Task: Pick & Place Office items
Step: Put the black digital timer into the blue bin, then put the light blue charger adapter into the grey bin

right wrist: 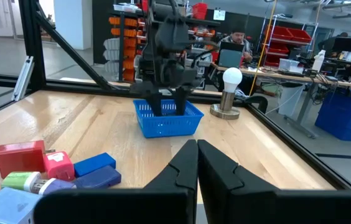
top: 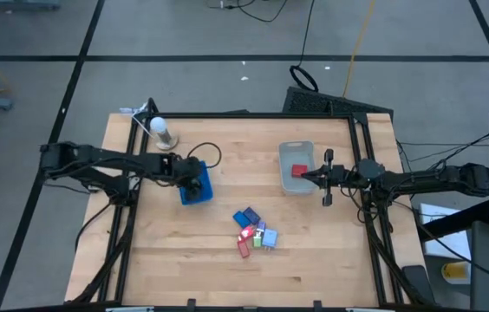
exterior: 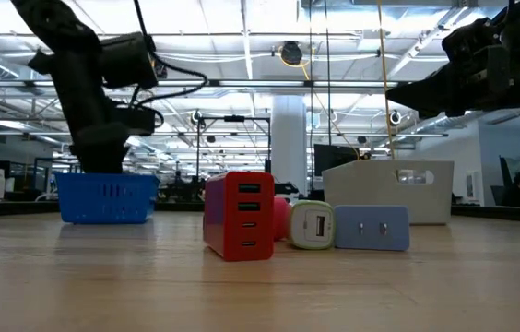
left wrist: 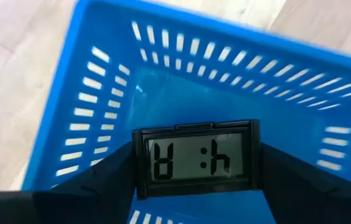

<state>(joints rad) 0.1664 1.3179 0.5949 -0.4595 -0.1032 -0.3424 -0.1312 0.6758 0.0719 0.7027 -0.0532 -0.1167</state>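
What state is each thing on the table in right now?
Left gripper: over the blue basket, jaws shut on a small clock.
Clock: held, display lit, above the basket floor.
Blue basket: upright, open-topped.
Right gripper: above the clear bin, jaws shut, empty.
Clear bin: upright, one red item inside.
Chargers: loose cluster on the table.
Bulb lamp: upright, unlit.

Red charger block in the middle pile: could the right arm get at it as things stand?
Probably yes. The right tool, shut and empty, hangs by the clear bin; bare table separates it from the red charger block. The left tool is off over the blue basket.
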